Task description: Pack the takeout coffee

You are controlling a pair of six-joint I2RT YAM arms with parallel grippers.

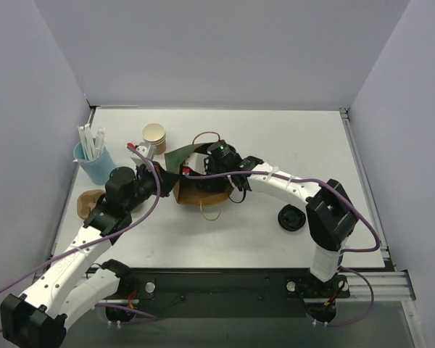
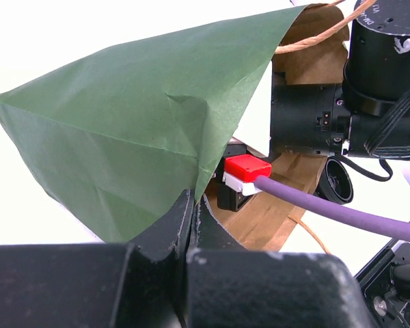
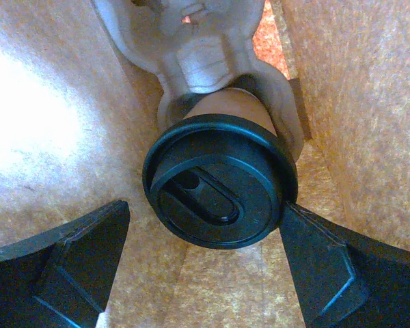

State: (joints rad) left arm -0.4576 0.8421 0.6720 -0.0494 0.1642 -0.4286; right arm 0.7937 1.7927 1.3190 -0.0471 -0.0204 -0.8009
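We judge placing step near done. Takeout coffee (image 3: 225,106) lies deep inside green bag (image 1: 180,156), mid-bench. Right end effector (image 3: 205,208) released, fingers (image 3: 75,260) flank black lid (image 3: 219,188), one clear of it. Left end effector (image 2: 191,219) clenched on bag flap, mouth open. Next, we judge: draw right arm straight out, no snag on cup or paper.

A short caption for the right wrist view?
Takeout coffee inside the paper bag, framed by the open right gripper.

Bag (image 2: 123,123) matt green paper; takeout coffee (image 3: 219,188) lid smooth blk plastic.
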